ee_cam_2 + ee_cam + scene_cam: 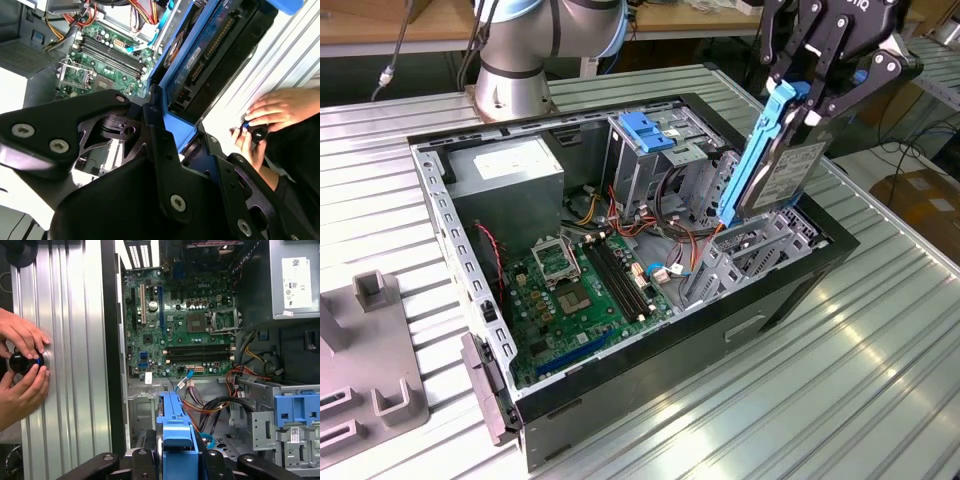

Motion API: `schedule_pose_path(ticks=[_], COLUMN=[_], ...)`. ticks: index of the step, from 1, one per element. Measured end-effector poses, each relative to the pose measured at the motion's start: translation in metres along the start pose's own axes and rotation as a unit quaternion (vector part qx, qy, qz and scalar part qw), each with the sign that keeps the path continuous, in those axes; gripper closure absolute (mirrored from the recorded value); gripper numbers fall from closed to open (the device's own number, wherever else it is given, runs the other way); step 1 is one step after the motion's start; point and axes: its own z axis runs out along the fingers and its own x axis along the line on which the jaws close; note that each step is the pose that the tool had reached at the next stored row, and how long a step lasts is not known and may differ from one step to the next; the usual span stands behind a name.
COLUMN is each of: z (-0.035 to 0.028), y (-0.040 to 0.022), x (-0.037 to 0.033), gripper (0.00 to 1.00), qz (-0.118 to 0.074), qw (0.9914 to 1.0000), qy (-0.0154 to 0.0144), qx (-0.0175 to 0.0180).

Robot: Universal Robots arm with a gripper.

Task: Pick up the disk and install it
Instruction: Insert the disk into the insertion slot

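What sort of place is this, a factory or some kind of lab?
Most likely a robotics lab or test workshop rather than a factory line. An opened desktop computer lies on a ribbed metal table, the robot arm is mounted on that same table, and wooden workbenches stand behind.

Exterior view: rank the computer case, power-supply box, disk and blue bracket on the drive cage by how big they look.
1. computer case
2-3. power-supply box and disk, unranked: they look alike, and the raised disk may sit nearer the camera.
4. blue bracket
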Motion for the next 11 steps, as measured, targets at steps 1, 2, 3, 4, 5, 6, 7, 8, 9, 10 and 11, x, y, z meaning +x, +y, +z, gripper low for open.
schedule_pose_path(ticks=[1, 2, 3, 4, 5, 6, 7, 8, 9, 10, 11], z=[0.0027, 0.0052, 0.0071, 0.0081, 0.0081, 0.0081, 0.0082, 0.0082, 0.0083, 0.0083, 0.0083], y=[-0.0028, -0.0050, -0.0065, -0.0076, -0.0077, -0.0077, -0.0078, -0.0079, -0.0079, -0.0079, -0.0079], x=[0.0001, 0.0001, 0.0001, 0.0005, 0.0006, 0.0006, 0.0006, 0.0006, 0.0006, 0.0006, 0.0006], gripper=[0.63, 0.63, 0.63, 0.63, 0.63, 0.63, 0.63, 0.63, 0.63, 0.63, 0.63], qz=[0.000, 0.000, 0.000, 0.000, 0.000, 0.000, 0.000, 0.000, 0.000, 0.000, 0.000], qw=[1.00000, 1.00000, 1.00000, 1.00000, 1.00000, 1.00000, 1.00000, 1.00000, 1.00000, 1.00000, 1.00000], qy=[-0.0001, 0.0000, 0.0000, 0.0000, 0.0000, 0.0000, 0.0000, 0.0000, 0.0000, 0.0000, 0.0000], qx=[0.0000, 0.0000, 0.0000, 0.0000, 0.0000, 0.0000, 0.0000, 0.0000, 0.0000, 0.0000, 0.0000])
